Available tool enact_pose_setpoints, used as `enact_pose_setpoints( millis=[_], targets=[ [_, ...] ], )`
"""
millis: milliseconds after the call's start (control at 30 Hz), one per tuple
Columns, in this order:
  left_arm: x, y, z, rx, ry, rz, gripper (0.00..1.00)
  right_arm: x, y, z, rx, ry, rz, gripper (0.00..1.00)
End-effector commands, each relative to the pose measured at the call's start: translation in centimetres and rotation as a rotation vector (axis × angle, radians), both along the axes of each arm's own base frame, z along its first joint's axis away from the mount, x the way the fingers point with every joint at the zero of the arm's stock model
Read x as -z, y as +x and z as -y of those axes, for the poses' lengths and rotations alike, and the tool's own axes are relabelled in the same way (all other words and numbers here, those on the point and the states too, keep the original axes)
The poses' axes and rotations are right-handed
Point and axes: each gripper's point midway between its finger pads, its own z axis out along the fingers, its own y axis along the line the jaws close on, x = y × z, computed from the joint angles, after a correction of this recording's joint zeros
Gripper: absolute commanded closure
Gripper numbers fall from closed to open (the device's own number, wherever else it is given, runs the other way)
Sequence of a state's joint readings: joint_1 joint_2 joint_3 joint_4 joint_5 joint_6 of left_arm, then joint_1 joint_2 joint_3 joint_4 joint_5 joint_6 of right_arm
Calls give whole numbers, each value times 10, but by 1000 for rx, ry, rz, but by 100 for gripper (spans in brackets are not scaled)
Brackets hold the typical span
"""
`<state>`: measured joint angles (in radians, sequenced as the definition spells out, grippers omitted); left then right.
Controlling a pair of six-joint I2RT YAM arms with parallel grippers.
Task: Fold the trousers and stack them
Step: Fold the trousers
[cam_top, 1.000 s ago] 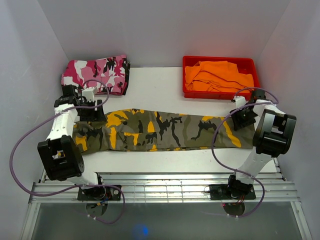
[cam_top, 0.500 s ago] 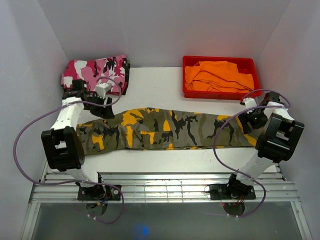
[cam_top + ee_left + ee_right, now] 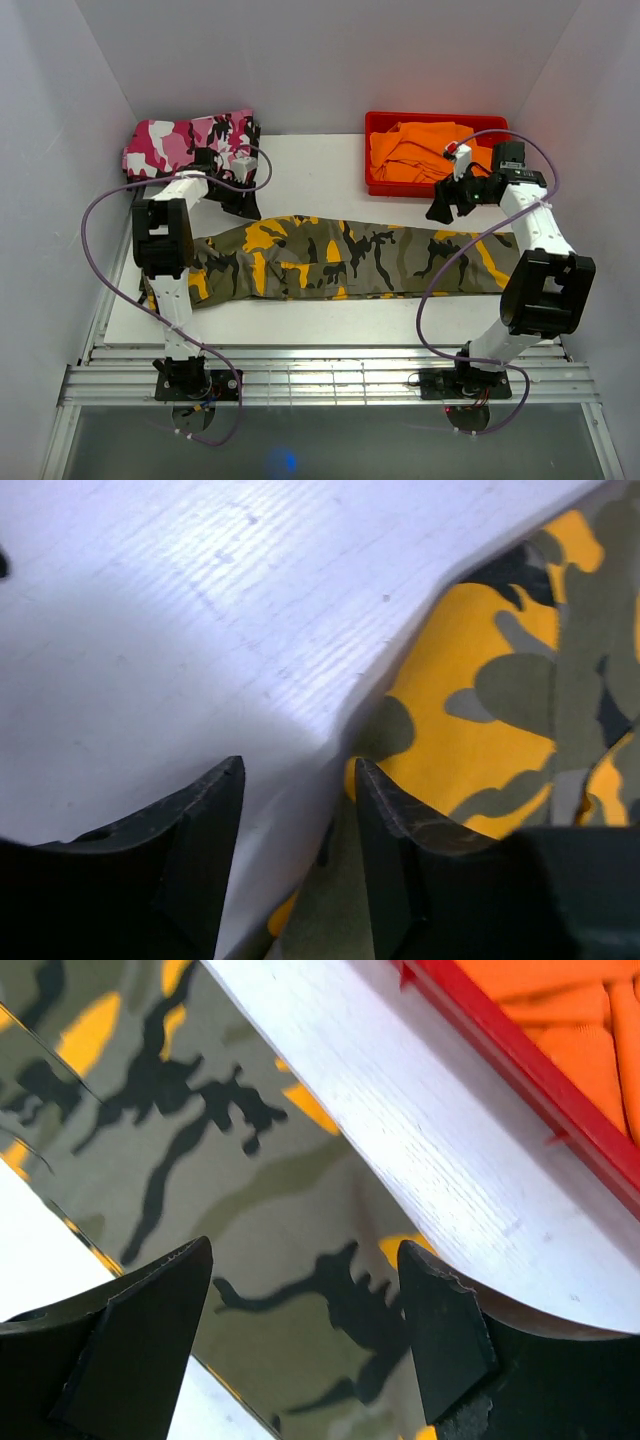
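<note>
Olive-and-yellow camouflage cloth trousers are laid flat lengthwise across the white desk, with the left gripper and right gripper held open and empty at the far edge, apparently for a fold.

Top view: the left arm lies over the left end of the camo trousers, so the cloth under it is unseen. The left gripper, at the trousers' far left edge, hides the near corner of the pink trousers. Its jaw gap is too small and dark to read there. Same for the right gripper, a dark shape over the trousers' far right edge.

Left wrist view: the trousers are cut by the right and bottom edges. The fingers go to black blur at their bases.

Right wrist view: the trousers are cut by the left and bottom edges. The red bin beyond the trousers is clipped at the corner, and the orange cloth is mostly out of frame.
</note>
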<state>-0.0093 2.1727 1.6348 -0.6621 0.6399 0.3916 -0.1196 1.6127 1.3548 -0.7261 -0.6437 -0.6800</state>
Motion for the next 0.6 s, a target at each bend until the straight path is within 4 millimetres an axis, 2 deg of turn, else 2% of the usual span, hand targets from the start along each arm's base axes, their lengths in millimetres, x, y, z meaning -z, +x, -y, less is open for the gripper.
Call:
enact_pose_setpoints(
  millis=[0,133,233,300,333,367,400,433,500,533,567],
  targets=[
    [-35,-12,30,107,-172,3,43,-40,15,-41,-7,186,61,20],
    [-41,-27,41,140,-258,-16,40,-36,28,-66,-32,242,9,20],
    [-36,-37,45,147,-298,-55,40,-28,32,-76,-30,272,-48,21],
    [-35,-46,48,159,-320,-90,44,-26,37,-78,-14,292,-65,21],
    [-34,-49,49,176,-332,-96,48,-26,38,-79,-13,298,-69,21],
    [-34,-51,49,181,-332,-102,53,-28,37,-91,-40,300,-69,21],
    [-36,-51,49,187,-333,-96,61,-29,39,-95,-44,305,-70,21],
    [-40,-52,48,201,-325,-77,77,-27,40,-98,-41,317,-89,21],
    [-48,-54,48,220,-316,-38,88,-29,42,-104,-48,326,-90,22],
    [-52,-54,48,234,-309,-3,100,-29,43,-107,-46,336,-100,23],
    [-69,-55,47,243,-281,61,100,-28,43,-110,-48,343,-106,23]
  ],
)
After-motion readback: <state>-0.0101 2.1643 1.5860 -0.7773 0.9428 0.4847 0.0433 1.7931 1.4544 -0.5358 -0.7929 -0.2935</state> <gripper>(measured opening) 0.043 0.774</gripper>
